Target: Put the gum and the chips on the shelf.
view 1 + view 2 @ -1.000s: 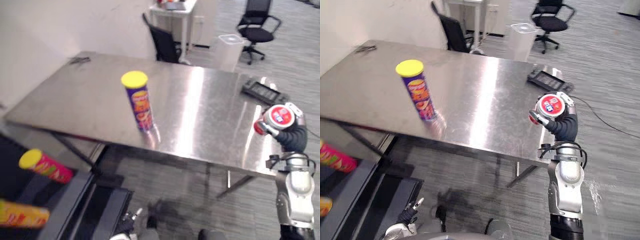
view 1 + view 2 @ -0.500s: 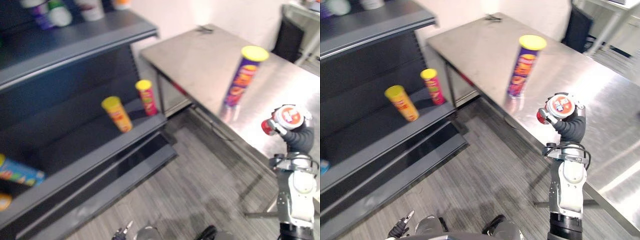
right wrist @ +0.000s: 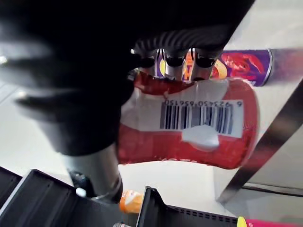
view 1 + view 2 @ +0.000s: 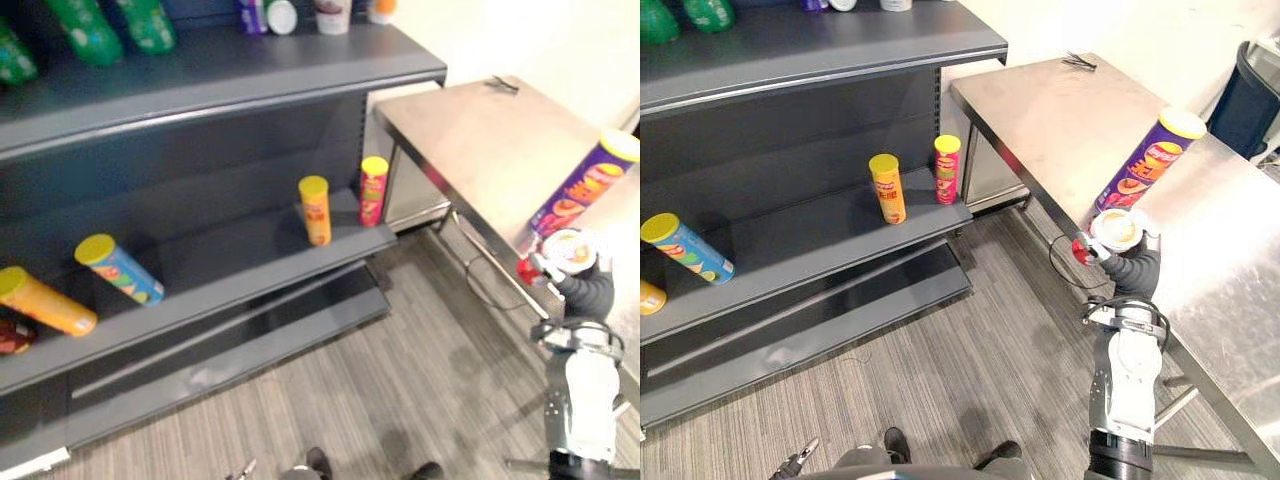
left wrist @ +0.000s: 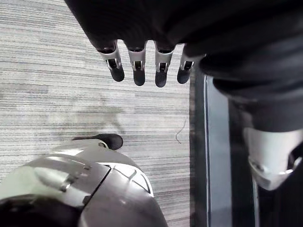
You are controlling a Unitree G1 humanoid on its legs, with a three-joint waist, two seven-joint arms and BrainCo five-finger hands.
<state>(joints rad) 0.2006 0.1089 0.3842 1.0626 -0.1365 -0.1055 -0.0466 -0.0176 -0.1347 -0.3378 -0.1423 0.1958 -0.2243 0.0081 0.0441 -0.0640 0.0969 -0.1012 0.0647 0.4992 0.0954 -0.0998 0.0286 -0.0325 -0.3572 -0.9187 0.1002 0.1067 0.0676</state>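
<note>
My right hand (image 4: pixel 1136 266) is shut on the gum, a red tub (image 4: pixel 1114 231) with a white lid, held up beside the near edge of the steel table (image 4: pixel 1060 110). In the right wrist view the fingers (image 3: pixel 175 59) curl round the tub's red barcoded side (image 3: pixel 199 137). The chips, a tall purple can (image 4: pixel 1145 168) with a yellow lid, stand upright on the table just behind the tub. The dark grey shelf (image 4: pixel 820 238) stands to the left. My left hand (image 5: pixel 137 66) hangs over the floor with straight fingers, holding nothing.
On the shelf's middle board stand an orange can (image 4: pixel 887 188) and a red can (image 4: pixel 947 170); a blue can (image 4: pixel 685 248) and another orange can (image 4: pixel 648 297) stand further left. Green bottles (image 4: pixel 710 12) sit on the upper board. Grey floor lies between shelf and table.
The camera has swung left from the table toward the shelf, so the whole picture has shifted. The right hand still holds the gum tub; the chips can stays on the table.
</note>
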